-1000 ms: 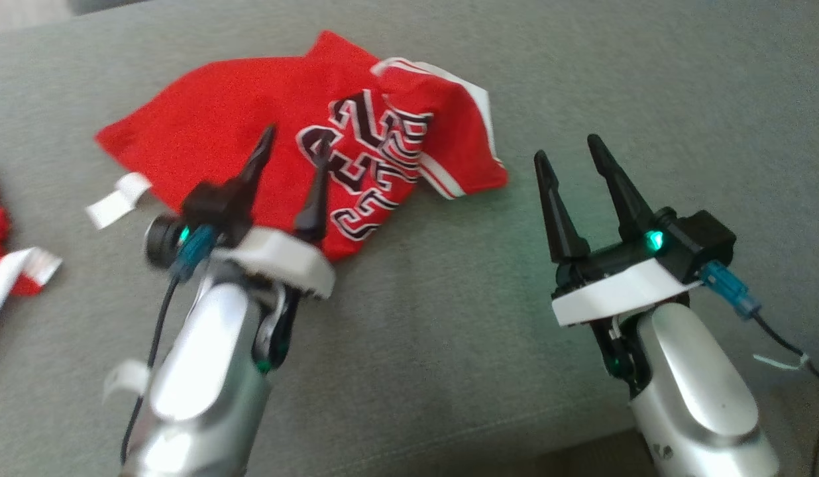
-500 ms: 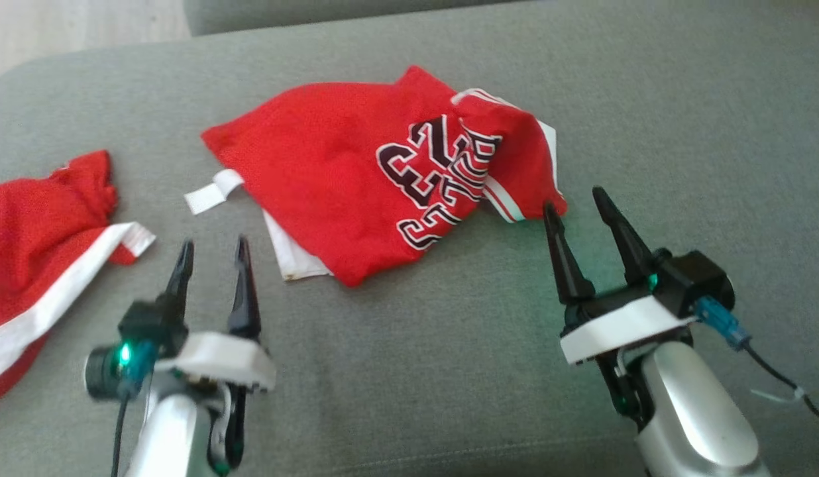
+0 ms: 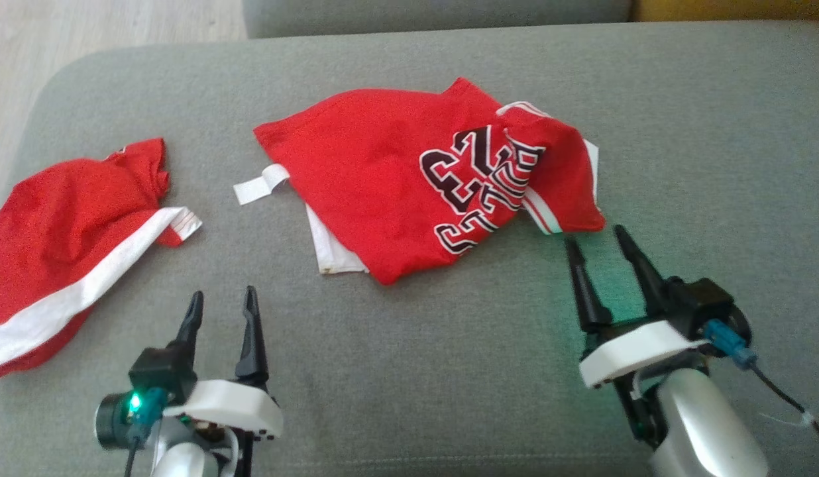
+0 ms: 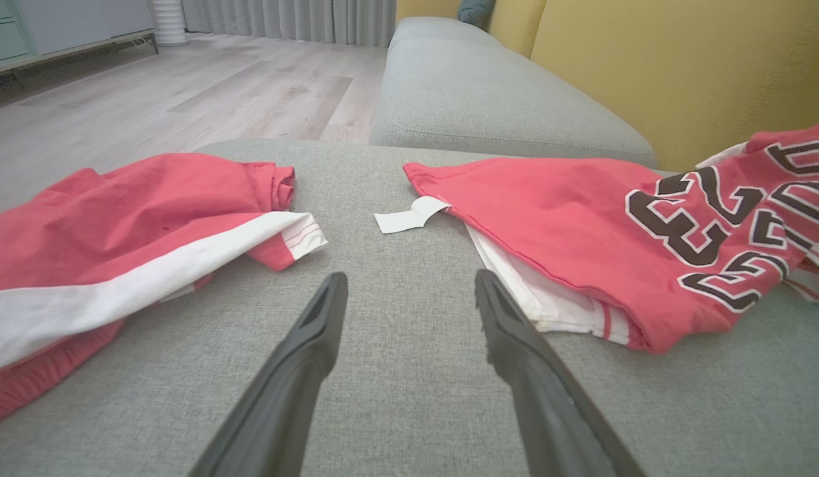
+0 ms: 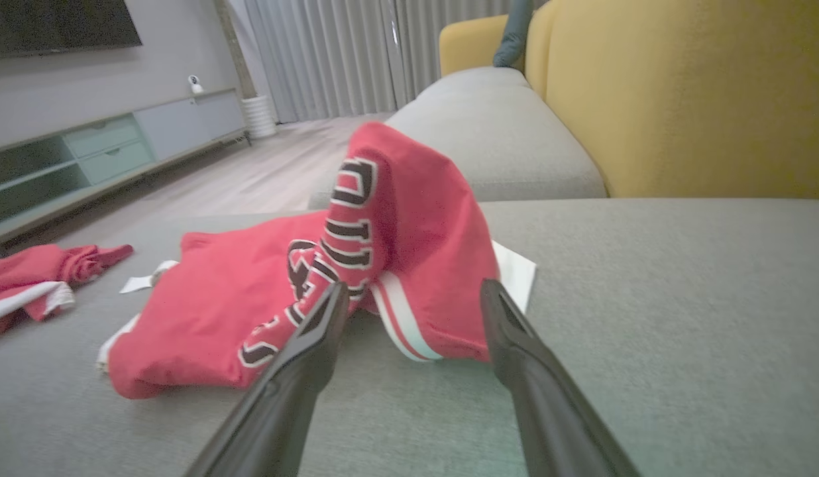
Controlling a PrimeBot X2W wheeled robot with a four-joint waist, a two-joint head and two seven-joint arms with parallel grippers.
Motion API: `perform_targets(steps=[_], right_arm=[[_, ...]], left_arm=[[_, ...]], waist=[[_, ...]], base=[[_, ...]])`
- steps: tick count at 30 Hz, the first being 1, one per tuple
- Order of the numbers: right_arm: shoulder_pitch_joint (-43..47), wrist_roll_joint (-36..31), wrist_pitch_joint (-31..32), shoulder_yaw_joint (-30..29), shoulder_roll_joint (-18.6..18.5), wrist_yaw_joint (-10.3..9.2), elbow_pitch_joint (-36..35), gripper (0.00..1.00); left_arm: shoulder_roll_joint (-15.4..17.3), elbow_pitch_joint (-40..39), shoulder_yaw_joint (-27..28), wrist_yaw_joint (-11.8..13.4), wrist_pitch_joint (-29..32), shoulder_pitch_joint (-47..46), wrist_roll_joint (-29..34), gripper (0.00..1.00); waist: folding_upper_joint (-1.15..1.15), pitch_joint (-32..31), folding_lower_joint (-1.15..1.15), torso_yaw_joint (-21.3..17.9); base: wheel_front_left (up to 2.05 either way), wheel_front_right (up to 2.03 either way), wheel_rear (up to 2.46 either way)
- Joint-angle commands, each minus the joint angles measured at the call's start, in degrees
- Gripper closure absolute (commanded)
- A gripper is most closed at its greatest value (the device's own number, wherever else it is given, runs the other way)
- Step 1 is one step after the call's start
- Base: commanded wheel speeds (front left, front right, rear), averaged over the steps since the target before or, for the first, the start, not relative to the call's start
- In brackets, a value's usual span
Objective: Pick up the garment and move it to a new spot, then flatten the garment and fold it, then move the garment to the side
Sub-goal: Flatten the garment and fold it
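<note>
On the grey sofa cushion (image 3: 416, 371) in your head view, the red jersey (image 3: 383, 179) lies crumpled near the middle with its black-and-white lettering facing up. Its right side is folded over, and a white tag (image 3: 260, 185) sticks out at its left edge. A second red garment (image 3: 58, 225), crossed by a white band, lies well apart to the left. Your left gripper (image 3: 224, 293) hovers at the lower left, spread and empty, short of both garments. Your right gripper (image 3: 595, 235) is spread and empty too, its tips just beside the jersey's lower right corner; you cannot tell whether they touch it.

In your left wrist view, the parted fingers stand over bare cushion, with the tag ahead, the jersey to the right and the second red garment to the left.

In your right wrist view, the parted fingers frame the jersey's raised fold, with a yellow backrest (image 5: 681, 93) behind.
</note>
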Motion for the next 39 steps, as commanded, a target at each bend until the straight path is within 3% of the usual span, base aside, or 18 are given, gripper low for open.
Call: perform_targets(steps=[1,18,20,26,30,36,37,38,39], right_arm=[[-2.1,-1.0,-0.6,-0.7,0.3,0.43,-0.5,0.00],[-11.7,-11.9,-0.6,-12.2,0.3,0.43,14.0,0.00],[-12.8,-13.0,-0.6,-13.5,0.3,0.43,15.3,1.00],[-17.8,-15.6,-0.6,-15.3,-2.5,0.43,14.7,1.00],[-23.7,-18.4,-0.6,-15.2,-9.2,0.43,15.8,1.00],[-34.6,-23.7,2.4,-15.1,-19.3,0.43,22.9,1.00],[-35.9,-24.1,3.1,-15.1,-20.2,0.43,24.4,0.85],[-37.0,-24.4,4.0,-15.2,-21.0,0.43,26.1,0.00],[-37.9,-25.0,5.4,-15.3,-21.6,0.43,27.9,0.00]], left_arm=[[0.4,-1.9,0.9,0.3,-0.3,-1.7,-0.3,0.00],[0.4,-1.3,-3.3,0.1,-0.3,-4.7,-2.1,0.00],[0.4,-1.3,-3.4,0.2,-0.3,-4.8,-2.4,0.00],[0.4,-1.7,-4.3,0.2,-0.3,-5.6,-3.0,0.00],[0.4,-1.7,-6.2,0.0,-0.3,-6.3,-3.6,0.00],[0.4,-1.1,-9.6,-0.4,-0.3,-6.2,-4.8,0.00],[0.4,-0.9,-10.1,-0.5,-0.3,-6.1,-4.7,0.00],[0.4,-0.6,-10.5,-0.6,-0.3,-6.0,-4.6,0.00],[0.4,-0.5,-10.8,-0.7,-0.3,-6.0,-4.6,0.00]], waist=[[0.00,0.9,0.00,1.0],[0.00,6.3,0.00,8.4],[0.00,6.7,0.00,8.8],[0.00,7.7,0.00,9.8],[0.00,8.3,0.00,11.5],[0.00,9.4,0.00,15.5],[0.00,9.5,0.00,16.2],[0.00,9.6,0.00,16.7],[0.00,9.6,0.00,17.1]], base=[[0.00,0.00,0.00],[0.00,0.00,0.00],[0.00,0.00,0.00],[0.00,0.00,0.00],[0.00,0.00,0.00],[0.00,0.00,0.00],[0.00,0.00,0.00],[0.00,0.00,0.00],[0.00,0.00,0.00]])
